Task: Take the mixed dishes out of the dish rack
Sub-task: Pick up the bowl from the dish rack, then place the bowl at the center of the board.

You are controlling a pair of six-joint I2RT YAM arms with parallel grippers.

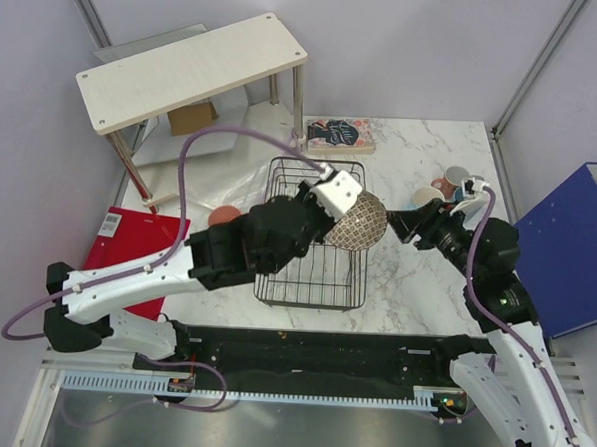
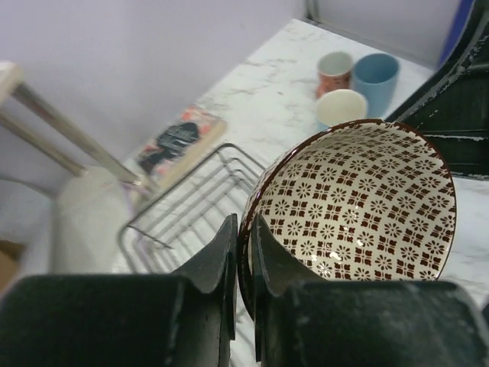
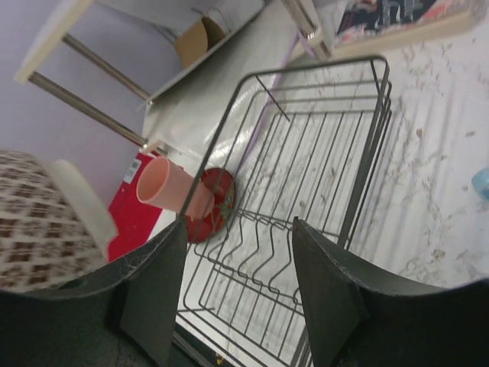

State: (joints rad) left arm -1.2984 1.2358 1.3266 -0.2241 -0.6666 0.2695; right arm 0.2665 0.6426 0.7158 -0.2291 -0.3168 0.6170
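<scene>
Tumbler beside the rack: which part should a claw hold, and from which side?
Grip the tumbler at its open rim, one finger inside and one outside, coming from above. It seems to stand upright on the plate, mouth free, and the rack wall is close beside it, leaving little room sideways.

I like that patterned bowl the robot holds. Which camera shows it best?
The left wrist view: the bowl fills much of the frame, its patterned inside clear, its rim pinched in the left gripper. The top view shows its patterned inside smaller; the right wrist view, a blurred slice at left.
</scene>
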